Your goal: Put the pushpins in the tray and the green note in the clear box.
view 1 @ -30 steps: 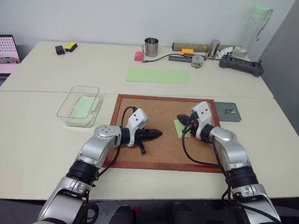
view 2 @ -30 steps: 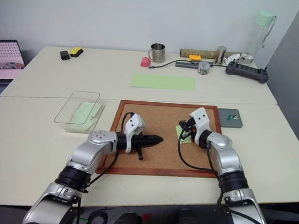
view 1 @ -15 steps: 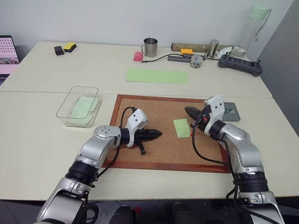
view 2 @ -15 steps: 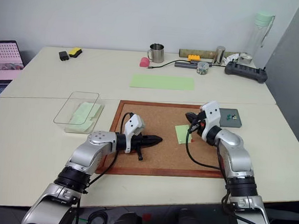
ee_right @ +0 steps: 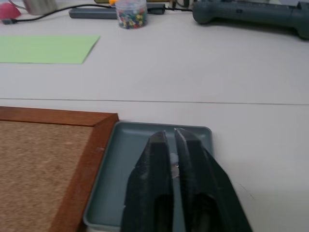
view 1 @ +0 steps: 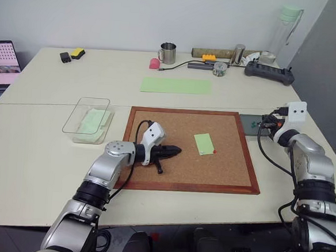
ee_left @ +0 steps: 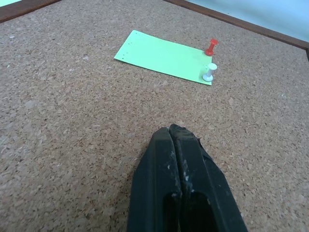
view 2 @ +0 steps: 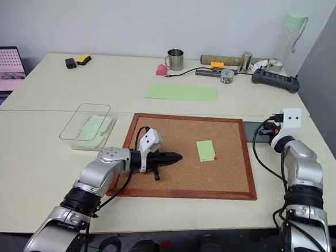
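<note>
Over the tray [ee_right: 125,159], right end effector [ee_right: 173,141] has its fingers slightly parted, something pale between them; drop it well inside the rim. On the cork board [view 1: 171,161], green note [ee_left: 164,57] lies pinned by pushpins [ee_left: 210,47]; left end effector [ee_left: 172,133] is closed, empty.

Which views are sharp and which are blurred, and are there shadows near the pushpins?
Left wrist view: the cork board grain, the green note and the two pushpins are sharp, and each pin throws a short soft shadow; the left gripper is clear too. Right wrist view: the right gripper near the lens is soft, the tray mildly blurred.
</note>
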`<state>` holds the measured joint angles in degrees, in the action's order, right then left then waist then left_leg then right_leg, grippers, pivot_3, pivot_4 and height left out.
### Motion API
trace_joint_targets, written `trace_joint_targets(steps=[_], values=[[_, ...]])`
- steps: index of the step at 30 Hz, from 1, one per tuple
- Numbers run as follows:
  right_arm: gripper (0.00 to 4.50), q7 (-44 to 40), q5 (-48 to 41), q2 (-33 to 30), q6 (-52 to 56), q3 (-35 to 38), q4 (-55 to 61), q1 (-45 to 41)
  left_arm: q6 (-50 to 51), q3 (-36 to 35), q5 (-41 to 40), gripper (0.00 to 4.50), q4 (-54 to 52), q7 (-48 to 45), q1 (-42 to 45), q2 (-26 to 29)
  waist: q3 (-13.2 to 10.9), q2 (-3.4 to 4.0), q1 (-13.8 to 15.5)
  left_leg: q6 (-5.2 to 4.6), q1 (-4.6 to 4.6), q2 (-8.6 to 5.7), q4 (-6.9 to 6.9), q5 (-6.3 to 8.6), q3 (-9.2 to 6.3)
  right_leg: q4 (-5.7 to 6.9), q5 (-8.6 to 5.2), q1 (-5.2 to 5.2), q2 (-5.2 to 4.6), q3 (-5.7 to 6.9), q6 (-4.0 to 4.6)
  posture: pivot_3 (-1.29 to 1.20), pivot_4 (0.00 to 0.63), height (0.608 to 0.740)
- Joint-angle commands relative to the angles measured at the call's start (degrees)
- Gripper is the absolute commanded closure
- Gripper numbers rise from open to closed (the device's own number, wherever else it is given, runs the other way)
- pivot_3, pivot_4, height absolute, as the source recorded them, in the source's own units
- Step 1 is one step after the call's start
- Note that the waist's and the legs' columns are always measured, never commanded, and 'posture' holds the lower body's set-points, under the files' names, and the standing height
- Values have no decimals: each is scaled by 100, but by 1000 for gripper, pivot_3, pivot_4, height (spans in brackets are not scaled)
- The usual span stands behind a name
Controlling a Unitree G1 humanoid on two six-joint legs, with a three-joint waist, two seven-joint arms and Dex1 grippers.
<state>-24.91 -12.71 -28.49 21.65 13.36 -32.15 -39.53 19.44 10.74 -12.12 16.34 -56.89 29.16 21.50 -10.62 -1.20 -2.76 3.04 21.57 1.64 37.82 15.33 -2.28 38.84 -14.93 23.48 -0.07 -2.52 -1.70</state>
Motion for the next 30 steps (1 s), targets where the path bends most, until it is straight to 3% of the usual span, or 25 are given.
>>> trace_joint_targets(steps=[1, 9, 13, 16, 22, 30], values=[[3164, -137, 55, -25, -427, -24, -637, -465, 118, 144, 193, 4500, 227, 49, -123, 57, 0, 0, -5, 0, 1, 0, 0, 0, -1, 0, 0, 0, 0, 0, 0, 0, 150, 740], [1443, -245, 103, -61, -938, -77, -1491, -874, 192, 44, 160, 4500, 67, 103, -243, 172, 0, 0, -20, 0, 1, 0, -1, 0, 0, -2, 4, 0, -1, -1, 7, 0, 150, 740], [479, -610, -41, -134, -979, -81, -1017, -718, 215, 27, 149, 4500, 13, 127, -294, 182, 0, 0, -46, 0, 0, 1, -1, 0, 0, -1, 10, 0, -1, -1, 16, 0, 150, 740], [18, -1182, -198, -163, -960, -234, -66, -242, 223, 23, 144, 4500, 12, 154, -294, 163, 0, 1, -49, 0, 0, 2, -3, 0, -1, -1, 8, 1, 0, 0, 14, 0, 150, 740], [18, -2575, -733, -442, -289, -829, 2446, 1183, 198, 43, 136, 4500, 61, 167, -258, 136, 0, 1, -31, -1, 3, 3, -4, 1, -9, -2, -2, 0, 1, 7, -3, 0, 150, 740], [18, -2445, -729, -104, -16, -1248, 3357, 1886, 127, 98, 159, 4500, 230, 123, -121, 89, 1, 1, -36, -1, -8, 1, 0, 1, -7, 1, -1, -6, 1, 6, -3, 0, 150, 740]])
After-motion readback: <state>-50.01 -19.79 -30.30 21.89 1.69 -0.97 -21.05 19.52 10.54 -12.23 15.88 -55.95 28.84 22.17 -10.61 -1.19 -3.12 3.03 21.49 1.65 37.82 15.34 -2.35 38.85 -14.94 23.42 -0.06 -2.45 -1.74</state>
